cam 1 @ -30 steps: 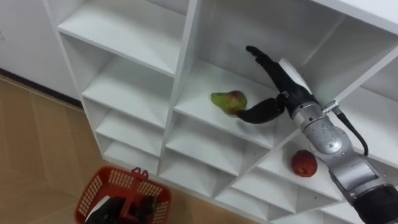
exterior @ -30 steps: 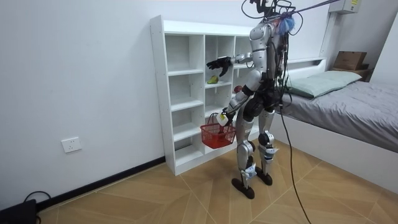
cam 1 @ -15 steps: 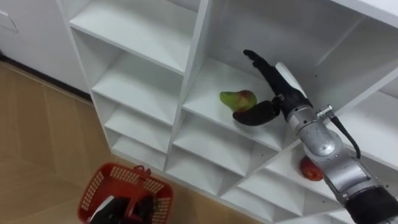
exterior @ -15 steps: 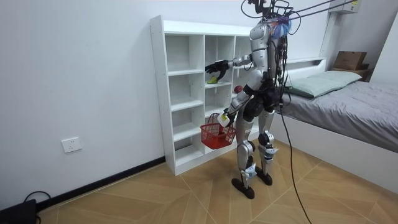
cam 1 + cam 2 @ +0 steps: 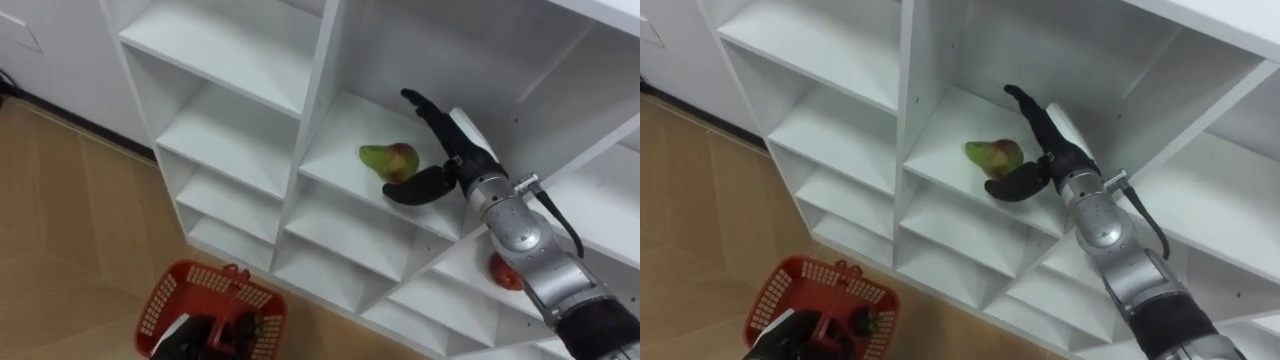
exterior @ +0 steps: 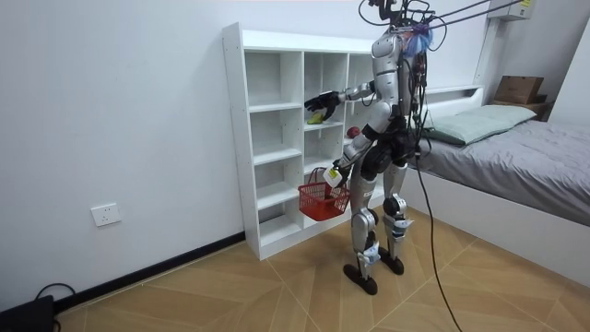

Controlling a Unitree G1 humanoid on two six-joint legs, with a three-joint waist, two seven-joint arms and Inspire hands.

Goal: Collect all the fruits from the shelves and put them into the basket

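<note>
**Left eye view.** Shows the right hand [image 5: 455,158] inside a middle cell of the closet [image 5: 312,120], with fingers [image 5: 425,108] straight and spread above the green-red fruit [image 5: 388,160] and the thumb bent low beside it, perhaps touching. Not closed on anything yet. Against a second ago, sits a little further in around the fruit, though part of this shift belongs to the camera. Suggests the grasp as the next step. Leaves a red apple [image 5: 503,275] one cell lower to the right, half hidden behind the forearm. Holds the red basket [image 5: 160,300] low at the left, with the left hand [image 5: 205,335] dark over it; cannot tell how that hand grips.

**Right eye view.** Gives the same: right hand [image 5: 1052,152] open, fruit [image 5: 992,153] lying on the shelf board just before the thumb.

**Room view.** Stands close before the closet [image 6: 235,138], with the bed [image 6: 535,157] behind. Reaches now into the cell, where a second ago the right hand [image 6: 320,98] sat a little higher. Carries the basket [image 6: 318,198] at hip height. Leaves plenty of room under the upper board, so needs no level pull outward.
</note>
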